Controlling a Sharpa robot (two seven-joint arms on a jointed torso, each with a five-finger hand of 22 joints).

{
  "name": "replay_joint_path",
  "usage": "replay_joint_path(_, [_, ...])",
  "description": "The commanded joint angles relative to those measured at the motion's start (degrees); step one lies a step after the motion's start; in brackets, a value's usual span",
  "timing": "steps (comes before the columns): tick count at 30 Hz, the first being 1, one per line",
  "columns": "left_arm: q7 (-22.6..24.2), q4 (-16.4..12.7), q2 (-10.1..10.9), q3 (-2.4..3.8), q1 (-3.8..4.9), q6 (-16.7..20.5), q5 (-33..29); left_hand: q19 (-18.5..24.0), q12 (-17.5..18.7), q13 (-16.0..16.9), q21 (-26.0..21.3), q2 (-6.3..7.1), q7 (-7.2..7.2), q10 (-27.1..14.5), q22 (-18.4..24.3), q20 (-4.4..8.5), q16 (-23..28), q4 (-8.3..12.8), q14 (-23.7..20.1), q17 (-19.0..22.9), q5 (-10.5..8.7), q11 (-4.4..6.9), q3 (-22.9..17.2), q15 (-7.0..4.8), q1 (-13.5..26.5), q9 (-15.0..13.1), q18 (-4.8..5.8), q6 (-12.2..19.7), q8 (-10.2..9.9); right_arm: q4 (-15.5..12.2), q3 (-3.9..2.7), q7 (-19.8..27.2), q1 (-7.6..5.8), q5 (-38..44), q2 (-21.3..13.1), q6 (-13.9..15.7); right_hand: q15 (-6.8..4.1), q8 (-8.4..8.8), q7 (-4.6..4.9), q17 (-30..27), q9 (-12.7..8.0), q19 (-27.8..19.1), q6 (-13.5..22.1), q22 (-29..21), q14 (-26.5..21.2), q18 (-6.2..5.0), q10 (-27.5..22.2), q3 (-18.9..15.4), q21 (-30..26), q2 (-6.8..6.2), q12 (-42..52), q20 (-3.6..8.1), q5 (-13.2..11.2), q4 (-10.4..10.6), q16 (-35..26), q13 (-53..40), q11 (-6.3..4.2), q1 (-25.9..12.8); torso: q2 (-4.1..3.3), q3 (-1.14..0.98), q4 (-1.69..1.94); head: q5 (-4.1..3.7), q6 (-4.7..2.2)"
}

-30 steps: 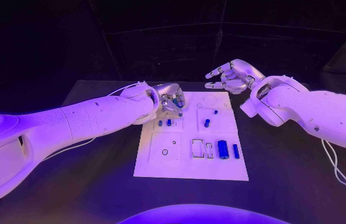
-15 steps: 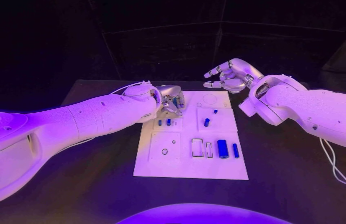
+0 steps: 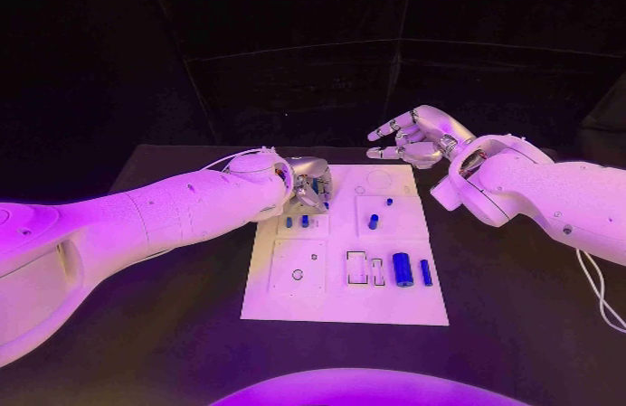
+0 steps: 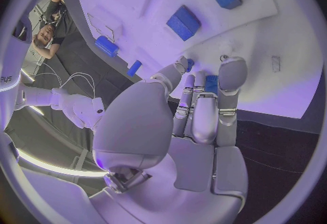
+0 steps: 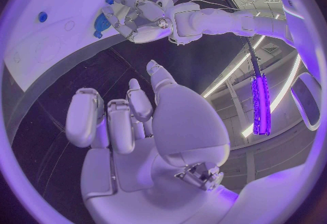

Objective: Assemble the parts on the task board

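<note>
In the head view you see the white task board (image 3: 342, 279) in the middle of the black table (image 3: 156, 334). Your left hand (image 3: 309, 184) is low over the board's far left corner, the fingers bent down toward a small blue part (image 3: 319, 187); whether they pinch it you cannot tell here. Your right hand (image 3: 415, 139) hangs in the air beyond the far edge of the board, holding nothing, fingers loosely spread. On the near part lie a thick blue cylinder (image 3: 403, 269) and, just beside it, a thin blue pin (image 3: 425, 272).

In the left wrist view the fingertips (image 4: 231, 71) touch the board close to a small blue piece (image 4: 212, 83) (the grip itself is hidden).

In the right wrist view the right hand (image 5: 136, 126) is empty, its fingers apart.
</note>
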State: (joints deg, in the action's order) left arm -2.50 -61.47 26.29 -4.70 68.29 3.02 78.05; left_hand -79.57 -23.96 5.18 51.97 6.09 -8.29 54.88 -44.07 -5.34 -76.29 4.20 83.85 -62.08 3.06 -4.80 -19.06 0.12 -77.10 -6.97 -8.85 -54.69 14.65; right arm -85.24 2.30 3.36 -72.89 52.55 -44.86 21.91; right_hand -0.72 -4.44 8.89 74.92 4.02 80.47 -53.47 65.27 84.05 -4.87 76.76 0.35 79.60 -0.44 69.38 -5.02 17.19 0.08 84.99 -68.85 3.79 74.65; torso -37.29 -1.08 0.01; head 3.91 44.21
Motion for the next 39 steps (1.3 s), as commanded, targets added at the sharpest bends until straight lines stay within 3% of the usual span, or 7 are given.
replay_joint_path(1, [-0.1, 0.3, -0.2, 0.02, 0.05, -2.0, 0.7, -0.5, 0.3, -0.1, 0.4, -0.40, -0.04, 0.4, -0.2, 0.00, -0.1, 0.1, 1.0, 0.0, -0.27, -0.09, -0.1, -0.35, 0.1, 0.1, 0.34, -0.4, -0.3, 0.0, -0.03, 0.3, -0.11, -0.1, 0.1, -0.3, -0.15, -0.34, -0.10, 3.7, 0.0, -0.3, -0.3, -0.1, 3.5, 0.17, -0.4, -0.3, -0.3, 0.58, -0.3, -0.09, 0.3, 0.0, -0.2, 0.1, -0.19, -0.2, 0.01, -0.06, 0.03, -0.01, 0.06])
replay_joint_path(10, [0.3, 0.6, -0.6, -0.04, 0.01, -2.3, 0.7, -0.6, 0.5, -0.4, 0.8, -0.50, 0.00, 0.8, -0.7, 0.05, -0.1, 0.2, 1.0, 0.1, -0.27, -0.04, -0.3, -0.39, 0.2, 0.3, 0.42, -0.6, -0.5, 0.0, -0.03, 0.3, -0.11, -0.1, 0.1, -0.3, -0.16, -0.35, -0.10, 3.7, 0.0, -0.3, -0.4, 0.0, 3.5, 0.18, -0.4, -0.3, -0.3, 0.68, -0.3, -0.08, 0.3, 0.0, -0.3, 0.1, -0.20, -0.1, 0.02, -0.04, 0.04, -0.01, 0.04])
replay_joint_path(23, [0.3, 1.5, -1.3, -0.15, -0.03, -3.6, 0.7, -0.8, 1.5, -1.4, 2.2, -3.46, 0.54, 3.8, -2.4, 0.45, -0.4, 0.8, 1.1, 0.2, -0.26, 0.62, -3.9, -0.89, -0.5, 1.2, 0.63, -3.2, -0.9, 0.0, -0.03, 0.3, -0.11, -0.1, 0.2, -0.4, -0.17, -0.37, -0.10, 3.7, 0.0, -0.3, -0.4, -0.1, 3.6, 0.17, -0.3, -0.3, -0.4, 0.73, -0.3, -0.08, 0.3, 0.0, -0.3, 0.1, -0.20, -0.1, 0.01, -0.07, 0.01, -0.12, 0.12])
replay_joint_path(30, [0.0, 1.7, -1.3, -0.19, -0.09, -2.6, 0.7, -0.9, 3.0, -1.5, 3.2, -4.28, 0.54, 6.0, -3.7, 0.77, -0.7, 1.6, 1.2, 0.3, -0.31, 0.89, -6.8, -1.15, -0.4, 1.8, 0.81, -4.8, -1.4, 0.0, -0.03, 0.3, -0.11, -0.1, 0.2, -0.4, -0.17, -0.37, -0.10, 3.7, 0.0, -0.3, -0.4, -0.1, 3.6, 0.17, -0.3, -0.3, -0.4, 0.73, -0.3, -0.08, 0.3, 0.0, -0.3, 0.1, -0.20, -0.1, 0.03, -0.07, 0.03, -0.22, 0.08])
replay_joint_path(39, [1.7, 0.1, 0.4, -0.13, -0.10, 2.0, -0.5, -0.9, 4.7, -1.5, 3.8, -3.45, 0.15, 7.3, -4.5, 0.76, -0.8, 3.6, 1.2, 0.6, -0.29, 0.68, -9.5, -1.05, -0.5, 2.5, 0.95, -5.6, -2.3, -0.1, -0.03, 0.3, -0.11, -0.1, 0.1, -0.4, -0.17, -0.38, -0.10, 3.7, 0.0, -0.3, -0.4, -0.1, 3.5, 0.17, -0.3, -0.3, -0.3, 0.79, -0.3, -0.08, 0.3, 0.0, -0.3, 0.1, -0.20, -0.1, 0.05, -0.04, 0.10, -0.37, 0.00])
